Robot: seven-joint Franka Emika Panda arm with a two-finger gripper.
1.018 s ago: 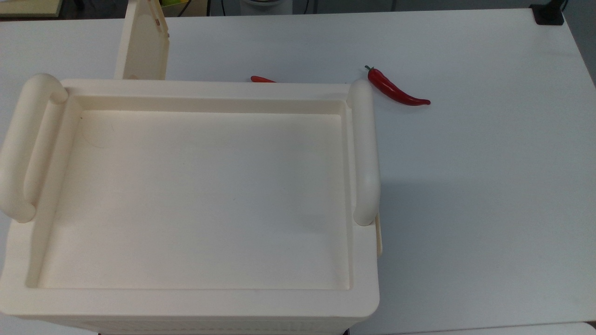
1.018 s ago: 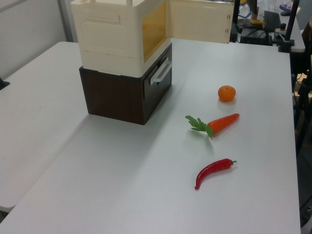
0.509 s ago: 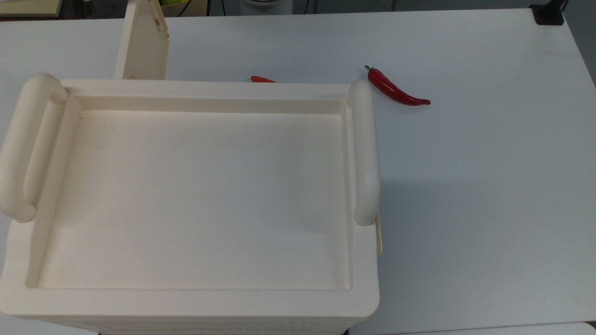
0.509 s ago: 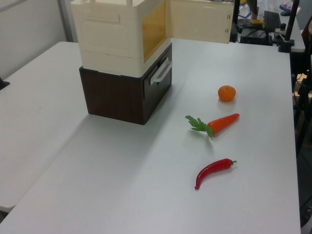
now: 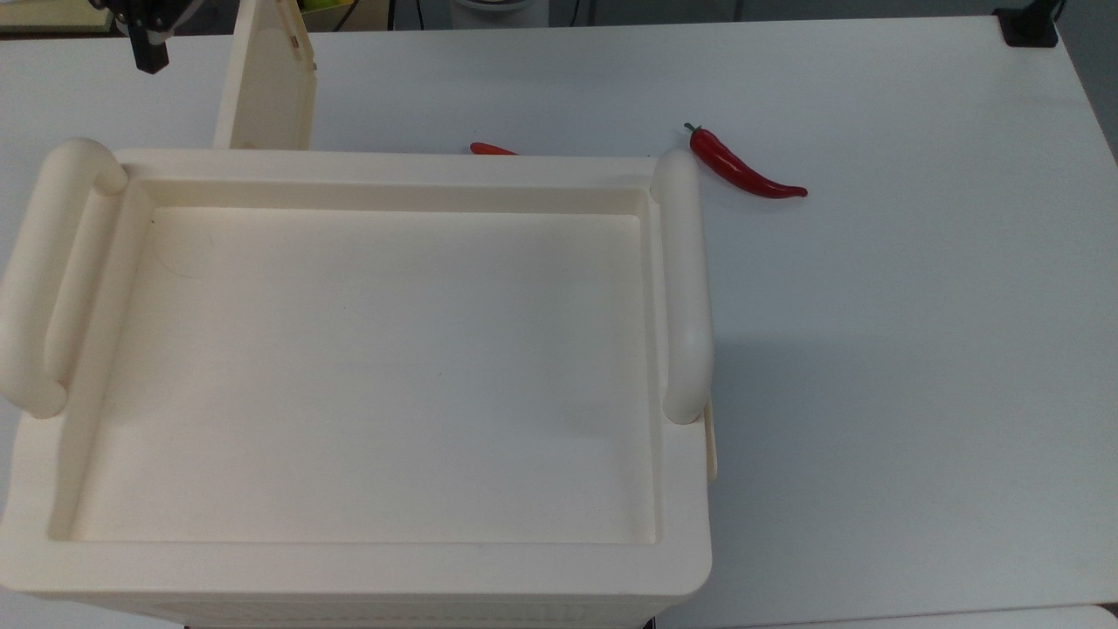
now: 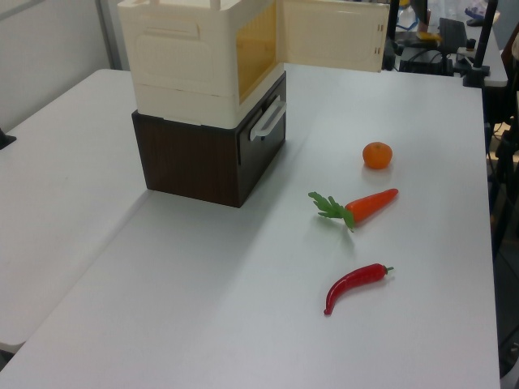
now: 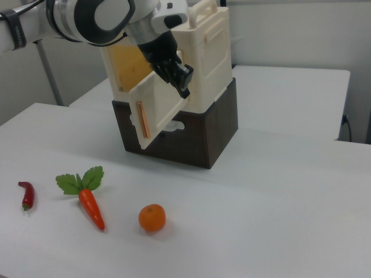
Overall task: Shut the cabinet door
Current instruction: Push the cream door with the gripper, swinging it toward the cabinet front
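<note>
Cabinet door [image 7: 155,110] count: one, swung open from the cabinet [image 7: 191,58], which sits on a dark drawer unit [image 7: 191,136]. I see the gripper [image 7: 181,81] just in front of the door; its jaws are shut. On the table [image 6: 243,324] in front of the cabinet I count one carrot [image 6: 365,205], one orange [image 6: 377,155], one chilli [image 6: 354,284].

The cabinet [image 6: 186,57] is cream, and inside it looks yellow-orange. Its door [image 7: 155,113] is cream too, with an orange strip on the edge. The box [image 6: 203,162] under it is dark brown with a white handle [image 6: 268,120]. The chilli [image 6: 355,285] is red. The carrot [image 7: 91,208] is orange with green leaves. The small fruit [image 7: 152,218] is orange. The table [image 5: 873,349] is white. The gripper [image 7: 181,78] is black.
</note>
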